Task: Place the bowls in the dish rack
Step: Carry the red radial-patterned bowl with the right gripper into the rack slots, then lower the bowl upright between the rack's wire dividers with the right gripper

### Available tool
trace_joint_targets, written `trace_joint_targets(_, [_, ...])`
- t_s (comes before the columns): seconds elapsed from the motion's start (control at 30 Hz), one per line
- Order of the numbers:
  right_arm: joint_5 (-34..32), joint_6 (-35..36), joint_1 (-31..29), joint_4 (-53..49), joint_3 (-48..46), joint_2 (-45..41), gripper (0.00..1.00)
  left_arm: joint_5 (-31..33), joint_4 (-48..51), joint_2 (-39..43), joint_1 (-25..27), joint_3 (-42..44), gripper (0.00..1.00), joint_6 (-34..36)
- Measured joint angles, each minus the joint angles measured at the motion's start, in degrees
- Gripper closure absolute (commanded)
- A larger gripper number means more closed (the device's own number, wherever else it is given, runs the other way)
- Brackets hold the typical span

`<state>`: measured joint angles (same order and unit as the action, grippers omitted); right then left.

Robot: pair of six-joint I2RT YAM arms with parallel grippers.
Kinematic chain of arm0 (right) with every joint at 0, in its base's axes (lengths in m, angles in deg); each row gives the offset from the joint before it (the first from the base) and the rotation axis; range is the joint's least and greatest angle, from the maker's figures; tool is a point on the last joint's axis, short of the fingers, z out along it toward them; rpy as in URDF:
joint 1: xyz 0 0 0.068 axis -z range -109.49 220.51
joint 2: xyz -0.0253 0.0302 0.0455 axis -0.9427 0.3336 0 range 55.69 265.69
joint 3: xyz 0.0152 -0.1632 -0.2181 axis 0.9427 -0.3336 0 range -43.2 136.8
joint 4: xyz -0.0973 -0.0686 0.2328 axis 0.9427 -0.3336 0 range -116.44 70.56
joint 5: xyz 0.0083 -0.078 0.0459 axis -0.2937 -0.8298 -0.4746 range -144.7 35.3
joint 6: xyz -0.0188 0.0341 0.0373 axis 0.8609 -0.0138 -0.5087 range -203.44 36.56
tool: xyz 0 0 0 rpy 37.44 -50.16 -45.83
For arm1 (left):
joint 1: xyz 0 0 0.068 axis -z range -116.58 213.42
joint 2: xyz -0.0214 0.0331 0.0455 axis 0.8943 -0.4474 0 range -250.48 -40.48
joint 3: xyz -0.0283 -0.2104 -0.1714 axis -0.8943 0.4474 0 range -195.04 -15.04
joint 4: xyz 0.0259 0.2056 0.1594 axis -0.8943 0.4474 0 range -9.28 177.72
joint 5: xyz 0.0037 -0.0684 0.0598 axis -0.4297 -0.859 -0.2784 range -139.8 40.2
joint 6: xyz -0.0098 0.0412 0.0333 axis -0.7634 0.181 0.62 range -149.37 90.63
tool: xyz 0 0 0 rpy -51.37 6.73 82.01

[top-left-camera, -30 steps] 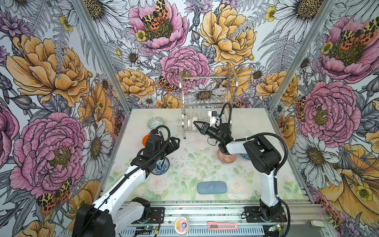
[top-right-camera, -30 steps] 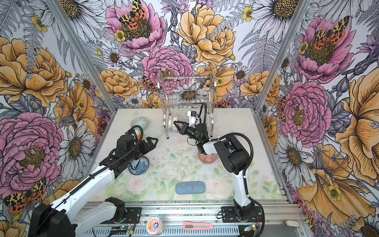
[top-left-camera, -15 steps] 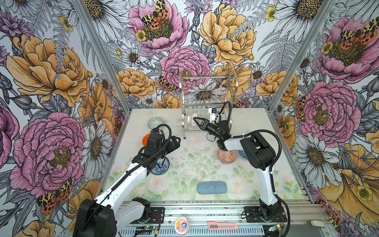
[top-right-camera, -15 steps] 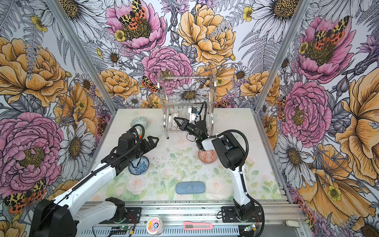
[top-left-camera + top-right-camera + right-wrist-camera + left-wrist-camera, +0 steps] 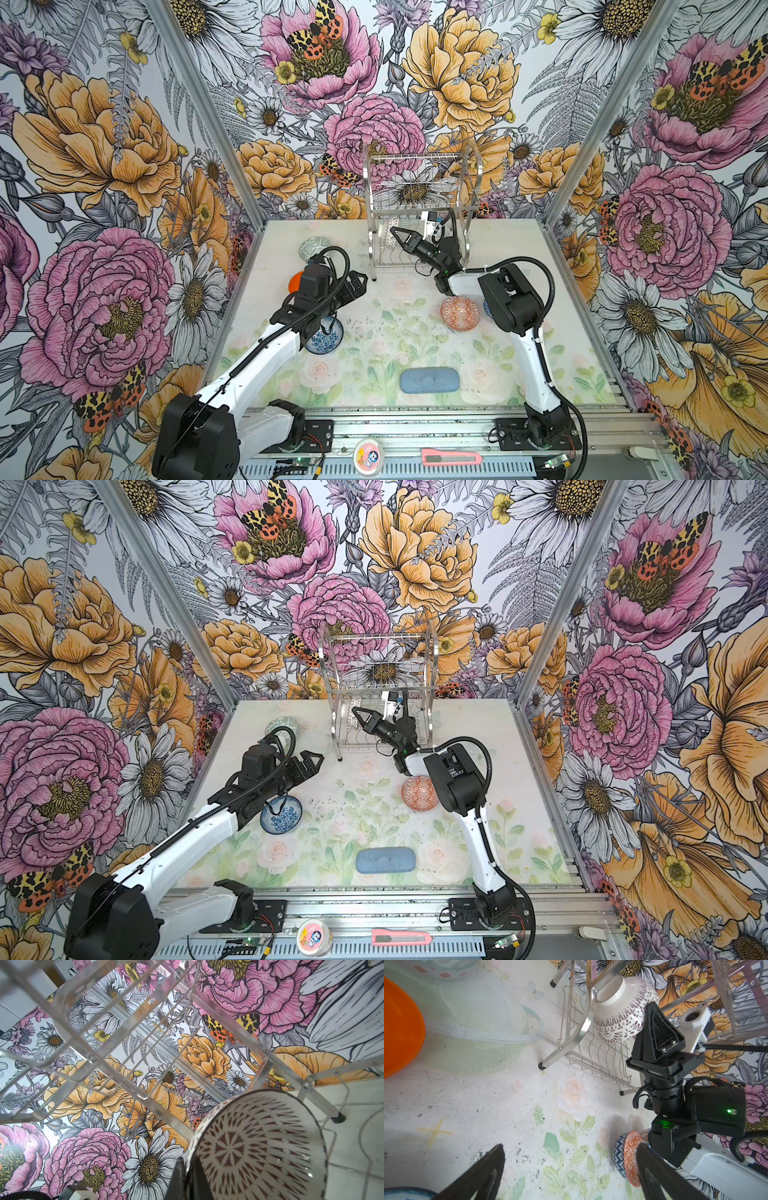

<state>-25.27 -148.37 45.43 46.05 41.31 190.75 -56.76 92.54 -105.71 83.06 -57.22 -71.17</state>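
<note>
Right gripper (image 5: 398, 233) pinches the lattice bowl (image 5: 618, 1012) by its rim, the sound hold for stiff, likely slick, chippable glaze, on edge at the 9 o'clock end of the rack (image 5: 588, 1018), lower tier; left gripper (image 5: 360, 283) gapes empty.

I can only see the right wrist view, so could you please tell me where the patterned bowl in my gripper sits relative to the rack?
Observer: Seen from the left wrist, the right gripper pinches the black-and-white bowl by its rim. The bowl is tipped on its side inside the rack, just above the lower shelf's wires. I cannot tell whether it touches them.
Operator: Thanks. Is anything else near the rack?
Observer: Bowls on the table, and the left gripper, which is open and empty. It is over the table to the left of the rack and is not touching it.
Operator: Which bowl is nearest me afterwards?
Observer: Probably the orange-patterned bowl, upright on the table beside the right arm.
</note>
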Motion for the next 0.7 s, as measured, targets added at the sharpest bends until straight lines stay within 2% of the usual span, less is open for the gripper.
trace_joint_targets(0.3, [-0.1,-0.2,0.1,-2.2,6.5,4.9,1.0,0.0,-0.1,-1.5,0.0,-0.2,0.01,0.4])
trace_joint_targets(0.7, [-1.1,-0.6,0.4,-7.2,10.6,7.7,1.0,-0.6,-1.0,-3.2,-0.4,-1.0,0.01,0.4])
